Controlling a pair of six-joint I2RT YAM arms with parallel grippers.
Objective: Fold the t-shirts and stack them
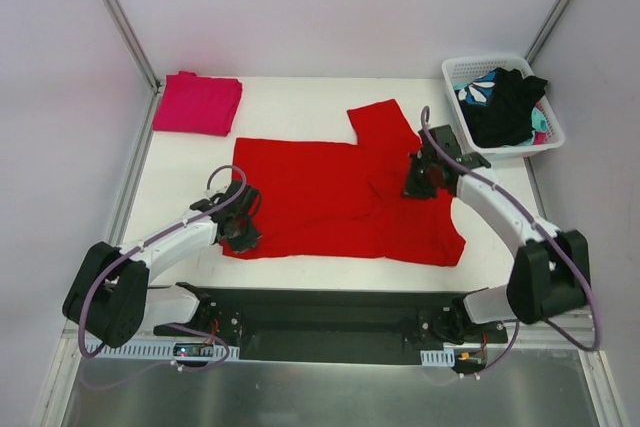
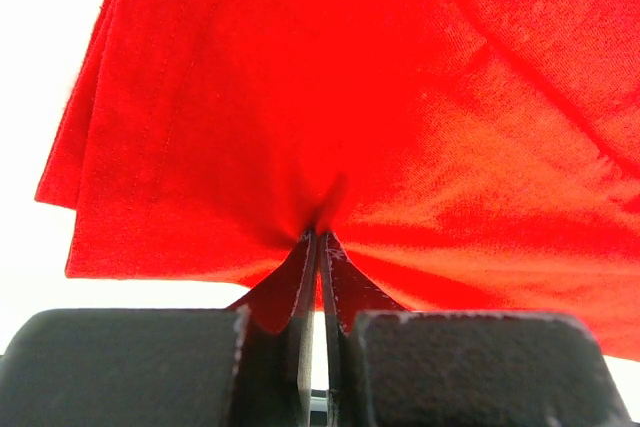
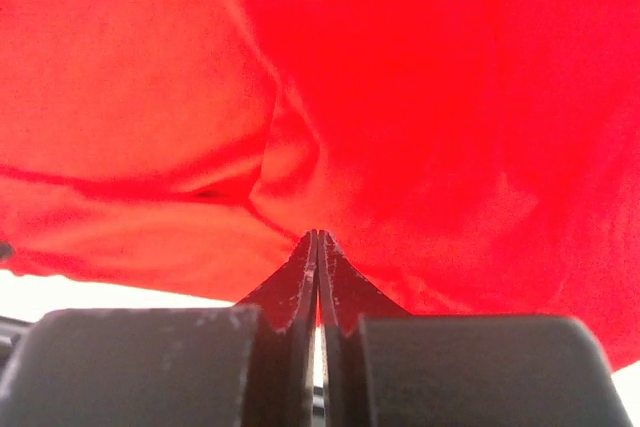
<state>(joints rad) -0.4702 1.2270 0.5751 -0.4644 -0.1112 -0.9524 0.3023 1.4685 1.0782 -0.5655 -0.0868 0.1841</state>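
A large bright red t-shirt (image 1: 335, 197) lies spread across the middle of the table, one sleeve pointing toward the back. My left gripper (image 1: 243, 232) sits at its near-left edge. In the left wrist view its jaws (image 2: 318, 237) are shut, and the red cloth (image 2: 380, 97) puckers into the tips. My right gripper (image 1: 419, 183) is raised over the shirt's right side. Its jaws (image 3: 318, 237) are shut, with the red fabric (image 3: 420, 97) creasing toward the tips. A folded magenta-pink t-shirt (image 1: 197, 104) lies at the back left.
A white basket (image 1: 455, 72) at the back right holds a black garment (image 1: 505, 107) and a teal-and-white patterned one (image 1: 473, 92). Metal frame posts run along the table's left and right edges.
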